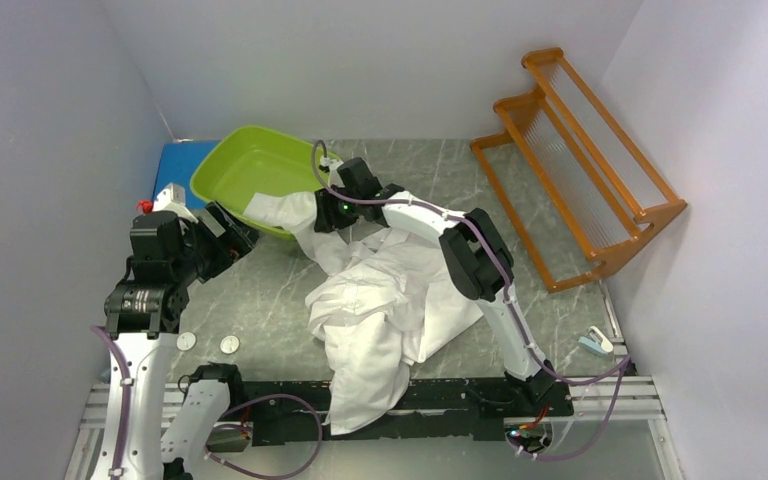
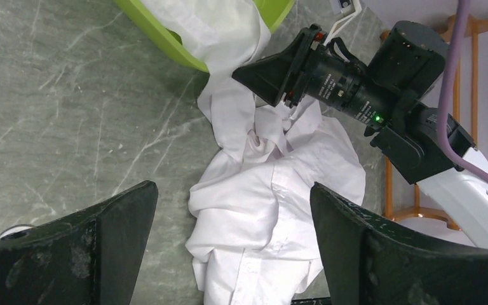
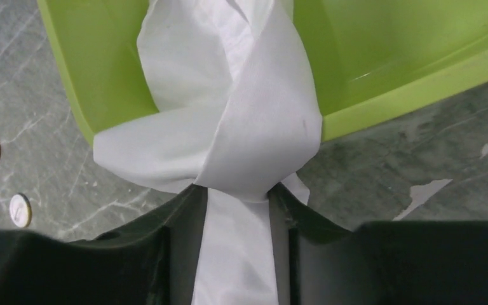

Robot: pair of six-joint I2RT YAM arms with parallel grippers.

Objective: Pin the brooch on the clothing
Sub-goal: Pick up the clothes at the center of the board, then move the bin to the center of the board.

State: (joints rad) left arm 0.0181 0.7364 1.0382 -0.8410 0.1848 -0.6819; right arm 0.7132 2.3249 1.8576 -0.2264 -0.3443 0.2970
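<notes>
Right claw point(image 3: 236, 232) pinches a twisted sleeve point(image 3: 248, 127) of the shirt point(image 1: 380, 295) at the rim of the green basin point(image 1: 260, 165); the rest lies heaped on the bench point(image 1: 260, 300). Left claw point(image 2: 232, 203) gapes wide. Draw the sleeve out slowly, clear of the rim

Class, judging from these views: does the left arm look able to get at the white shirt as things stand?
Probably yes. The left end effector is open and faces the shirt, with bare table between. The right end effector holds only a fold by the basin, leaving the heap free.
</notes>
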